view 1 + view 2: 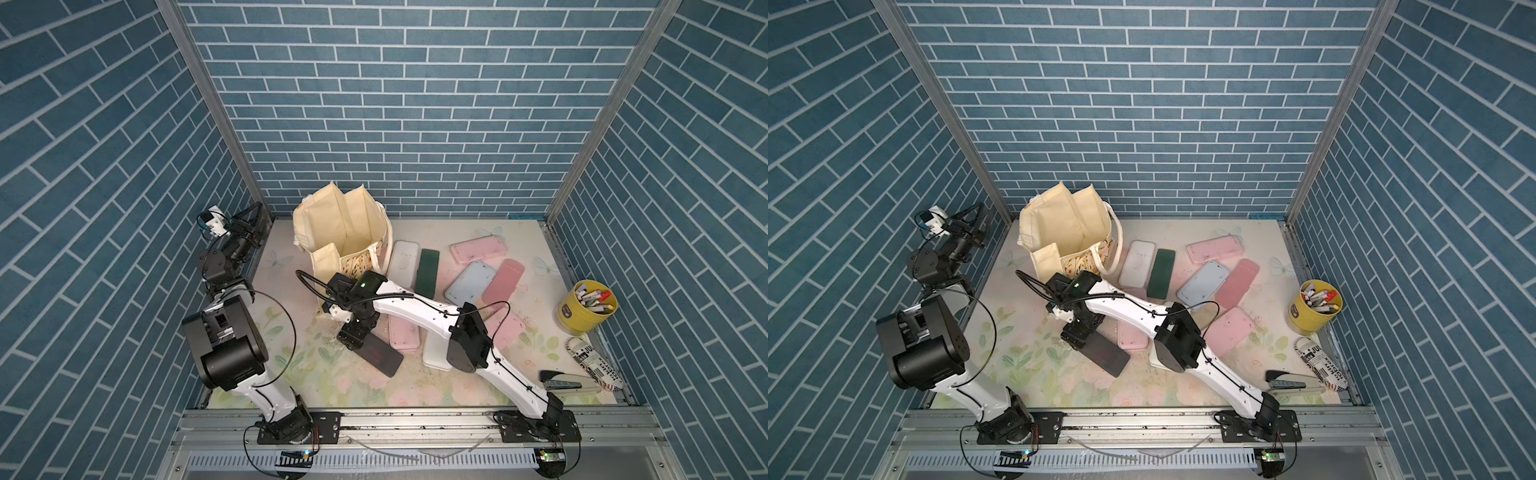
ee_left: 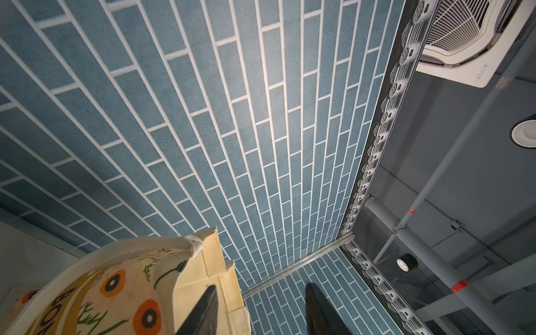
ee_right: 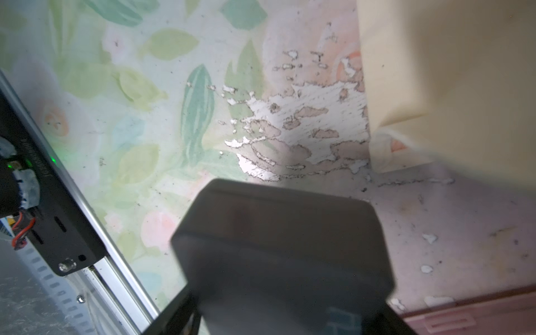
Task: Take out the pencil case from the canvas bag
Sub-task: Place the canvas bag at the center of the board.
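In both top views the cream canvas bag (image 1: 332,224) (image 1: 1059,228), a tall fabric tote with cream strap handles and a flower print, stands upright with its mouth open. It is just behind the right pincer (image 1: 360,344) (image 1: 1084,338) and well off to the right of the left pincer (image 1: 258,218) (image 1: 975,219). The right pincer points down and forward, low over the pale flowered tabletop (image 1: 324,374) (image 1: 1038,374). A black rectangular pencil case (image 1: 382,356) (image 1: 1108,356) reaches forward from between its jaws, wholly outside the bag. Just to that pincer's right a pink flat case (image 1: 403,336) lies partly under the arm. Farther back on that side lie a dark green flat case (image 1: 428,268) and a pale blue flat case (image 1: 471,282). The left pincer is raised beside the blue brick-patterned wall (image 1: 104,166), apart from the bag.

In the left wrist view the left pincer (image 2: 261,311) is parted, with two dark fingertips (image 2: 203,310) and brick wall, a metal rail and the bag's cream edge showing in the gap. It holds nothing. The bag (image 2: 101,290), with orange flowers and dark lettering, shows behind one fingertip.

In the right wrist view the black case (image 3: 284,246) fills the space between the jaws of the right pincer (image 3: 290,319), and a dark finger (image 3: 179,313) shows at its side. Whether the jaws press the case or stand just off it, I cannot tell. Beyond the case tip, to one side, hangs the bag's cream cloth (image 3: 449,72) over the worn tabletop (image 3: 130,116).
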Available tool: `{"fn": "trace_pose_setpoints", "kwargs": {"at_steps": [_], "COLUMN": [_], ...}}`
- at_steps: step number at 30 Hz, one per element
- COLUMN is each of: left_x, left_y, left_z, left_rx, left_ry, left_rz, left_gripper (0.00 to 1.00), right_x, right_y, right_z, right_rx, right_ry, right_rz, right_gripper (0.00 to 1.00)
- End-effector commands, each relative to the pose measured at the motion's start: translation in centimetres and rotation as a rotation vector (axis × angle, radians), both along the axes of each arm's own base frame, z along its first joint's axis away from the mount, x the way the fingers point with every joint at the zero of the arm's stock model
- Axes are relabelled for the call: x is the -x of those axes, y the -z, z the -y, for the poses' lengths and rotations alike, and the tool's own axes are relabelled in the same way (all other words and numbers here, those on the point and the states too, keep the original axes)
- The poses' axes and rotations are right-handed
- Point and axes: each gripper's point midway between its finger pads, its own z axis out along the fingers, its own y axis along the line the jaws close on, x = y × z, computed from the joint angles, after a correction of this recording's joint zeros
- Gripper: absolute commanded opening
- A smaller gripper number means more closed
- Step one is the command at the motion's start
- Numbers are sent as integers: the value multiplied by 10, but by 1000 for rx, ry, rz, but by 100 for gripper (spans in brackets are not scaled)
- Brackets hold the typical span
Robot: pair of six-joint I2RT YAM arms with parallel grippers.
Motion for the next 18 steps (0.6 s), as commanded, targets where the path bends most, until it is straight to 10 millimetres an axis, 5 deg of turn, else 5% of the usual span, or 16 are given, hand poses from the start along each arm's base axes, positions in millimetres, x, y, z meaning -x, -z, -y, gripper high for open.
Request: {"fn": "trace_pose_setpoints", "kwargs": {"at_steps": [1, 9, 14, 18], "left_x": [9, 12, 21, 39], "left_y": [-14, -19, -31, -35], "left_z": [5, 7, 13, 15], "left_rx": [-48, -61, -158, -411], "left_ry": [-2, -2, -50, -218], "left_rz": [55, 68, 69, -33], "left_gripper": [50, 50, 49, 49], "right_x": [6, 5, 7, -6], "right_y": [-42, -61, -127, -202], "right_z": [0, 2, 8, 31], "right_rx": [-83, -110, -258, -458], "right_ry": [-31, -23, -65, -38], "right_rz": [14, 35, 107, 254], "right_gripper": [78, 79, 75, 74]}}
